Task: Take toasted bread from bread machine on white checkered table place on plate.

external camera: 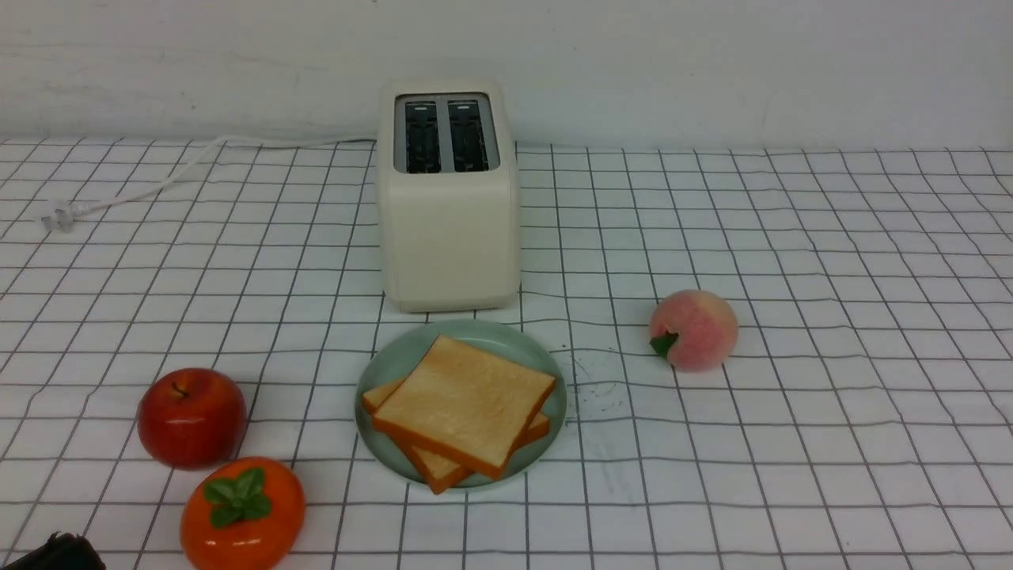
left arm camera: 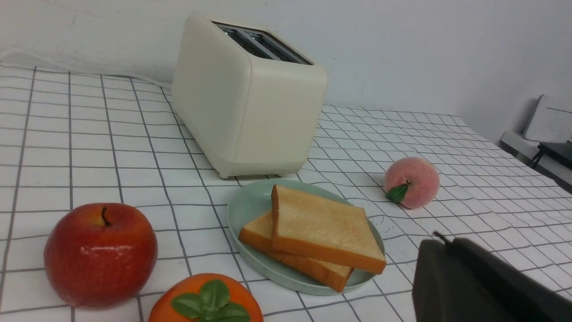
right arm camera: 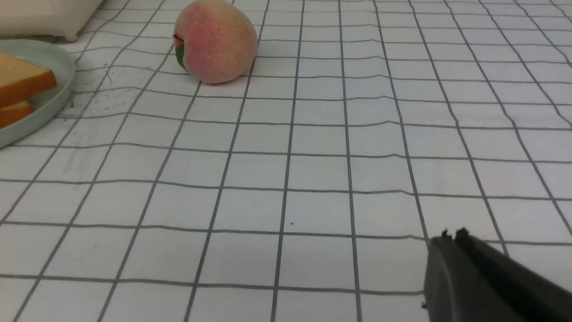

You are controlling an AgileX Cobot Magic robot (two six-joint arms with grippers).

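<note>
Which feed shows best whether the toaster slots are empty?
The front view: it looks down into both slots of the bread machine, and no bread shows there. The left wrist view catches the slots only at a shallow slant. The right wrist view shows just a corner of its base.

open right side, crowded near-left corner

the table (external camera: 831, 443) lies bare along its right edge and near-right corner, with only the peach (external camera: 693, 329) standing right of the plate (external camera: 393, 360). toaster (external camera: 448, 198) blocks the middle toward the far edge, just behind the plate. apple (external camera: 191, 416) and persimmon (external camera: 242, 513) crowd the near-left corner; the cord (external camera: 158, 184) trails across the far-left corner.
</note>
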